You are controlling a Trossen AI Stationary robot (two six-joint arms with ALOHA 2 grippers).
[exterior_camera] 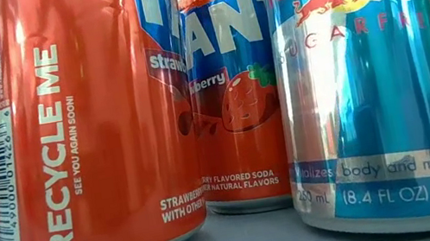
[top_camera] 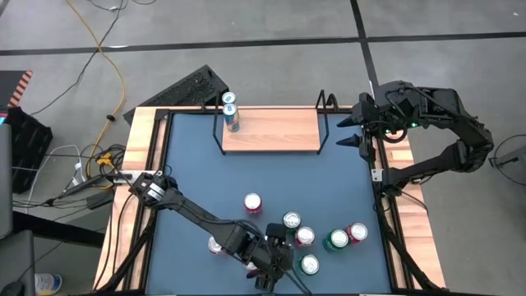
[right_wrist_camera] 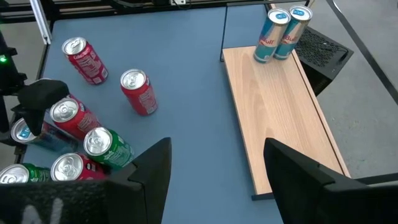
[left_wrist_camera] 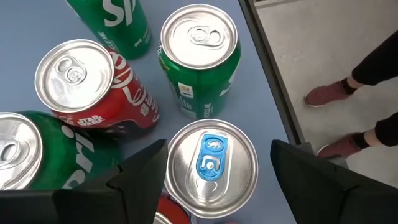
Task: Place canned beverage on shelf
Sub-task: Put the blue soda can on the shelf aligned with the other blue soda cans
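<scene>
The shelf (top_camera: pixel 275 130), a light-wood board with black wire ends, stands at the table's far side, with two Red Bull cans (top_camera: pixel 230 111) upright at its left end. It also shows in the right wrist view (right_wrist_camera: pixel 280 118). My left gripper (left_wrist_camera: pixel 219 149) is open over the can cluster near the front edge. Its fingers stand on either side of an upright silver can with a blue tab (left_wrist_camera: pixel 211 163). In the high view that gripper (top_camera: pixel 275 251) hides this can. My right gripper (right_wrist_camera: pixel 217 146) is open and empty, and waits by the shelf's right end (top_camera: pixel 352 131).
Several cans stand close around the blue-tab can: two green ones (left_wrist_camera: pixel 199 59) (left_wrist_camera: pixel 37 155) and a red Coca-Cola can (left_wrist_camera: pixel 93 87). More cans stand on the blue table (top_camera: pixel 252 203) (top_camera: pixel 347 237). The table's edge (left_wrist_camera: pixel 273 93) runs close by, and a person's shoes (left_wrist_camera: pixel 326 93) are beyond it.
</scene>
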